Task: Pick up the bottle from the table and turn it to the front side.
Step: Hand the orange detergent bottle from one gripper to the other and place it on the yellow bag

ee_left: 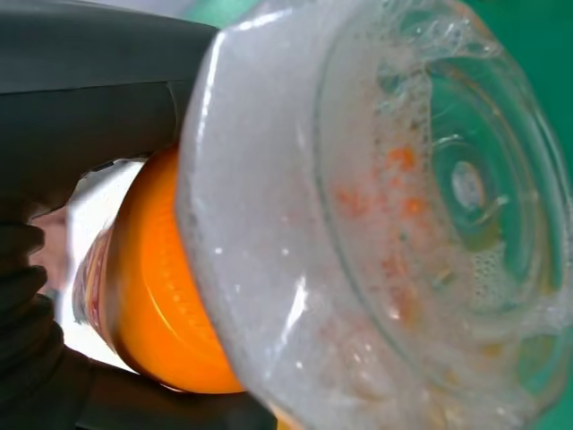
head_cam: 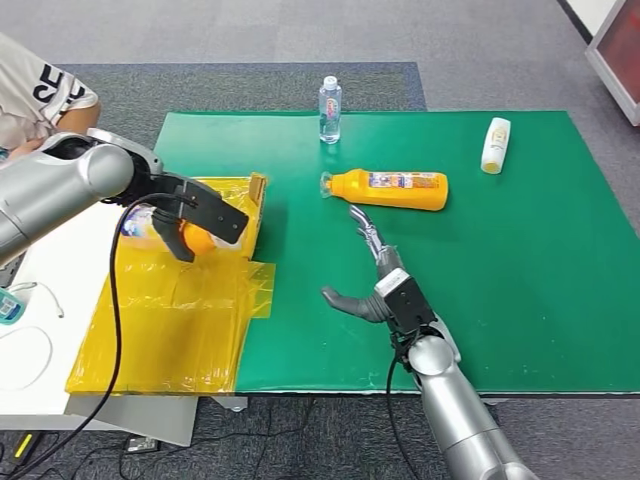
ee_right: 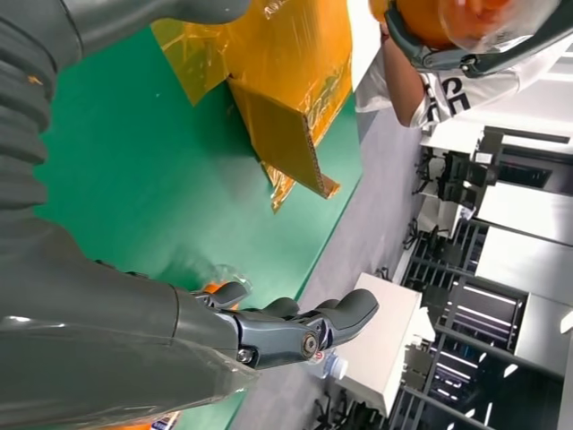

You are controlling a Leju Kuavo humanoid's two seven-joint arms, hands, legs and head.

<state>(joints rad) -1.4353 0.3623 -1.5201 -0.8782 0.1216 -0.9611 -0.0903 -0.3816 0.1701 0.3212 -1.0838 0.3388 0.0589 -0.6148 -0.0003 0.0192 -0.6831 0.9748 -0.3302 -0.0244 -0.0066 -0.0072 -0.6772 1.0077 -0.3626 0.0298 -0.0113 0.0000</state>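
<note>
My right hand hovers well above the green tabletop, fingers spread and holding nothing, thumb stuck out to the side. Its fingertips point at the orange bottle, which lies on its side just beyond them, apart from them, clear cap toward my left and label along its length.

My left hand is closed around a second orange bottle, held over the yellow-taped box at the tabletop's left end. In the left wrist view that bottle's clear cap sits right against the lens, with foam and orange flecks inside.

I judge the lying bottle to be full, so fairly heavy for its size and weighted evenly along its length. The plastic wall looks smooth and glossy; I would expect it to be slippery and to give a little under a hard squeeze. Being round, it may roll away if I nudge it first. I would take it around the middle of the body, thumb on the near side and fingers over the far side, on the label where there should be more grip, and not at the narrow neck.

A small clear water bottle stands at the far edge, and a white bottle lies far right, both well apart from my reach. A person sits at the far left.
</note>
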